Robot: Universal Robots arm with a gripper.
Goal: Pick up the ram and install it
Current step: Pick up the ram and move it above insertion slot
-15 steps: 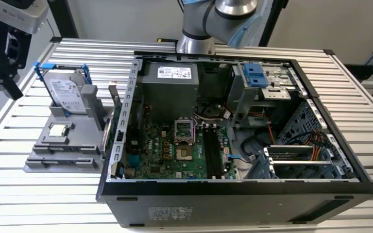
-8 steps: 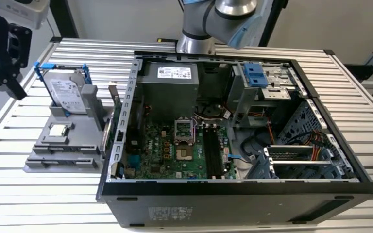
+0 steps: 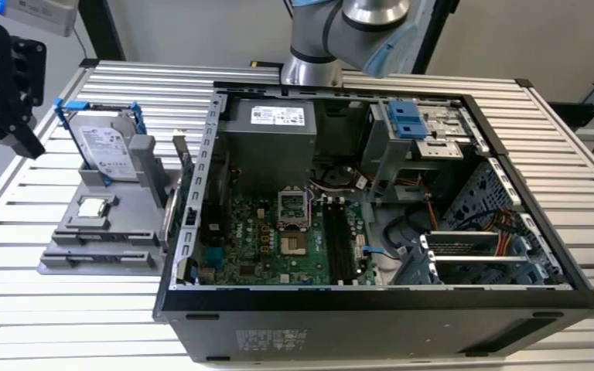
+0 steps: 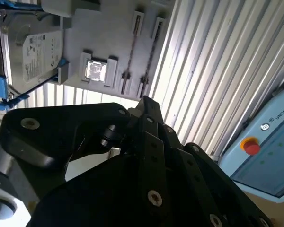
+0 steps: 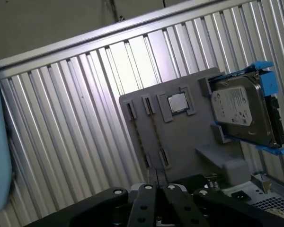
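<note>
the gripper (image 5: pixel 156 183) hangs above the gray parts holder (image 5: pixel 189 137), its fingers drawn narrow together. below it the holder carries the hard drive (image 5: pixel 241 111) and the cpu chip (image 5: pixel 178 102). the ram (image 3: pixel 180 152), as far as i can tell, stands on edge in the long slots of the holder, below the gripper

You see your black gripper (image 5: pixel 156 183). Past its jaws sits a grey tray (image 5: pixel 189 137) on a shiny silver table (image 5: pixel 61 118) with long stripes. The silver hard drive (image 5: pixel 262 111) has a blue frame (image 5: pixel 261 66) and a white label (image 5: pixel 232 106).
</note>
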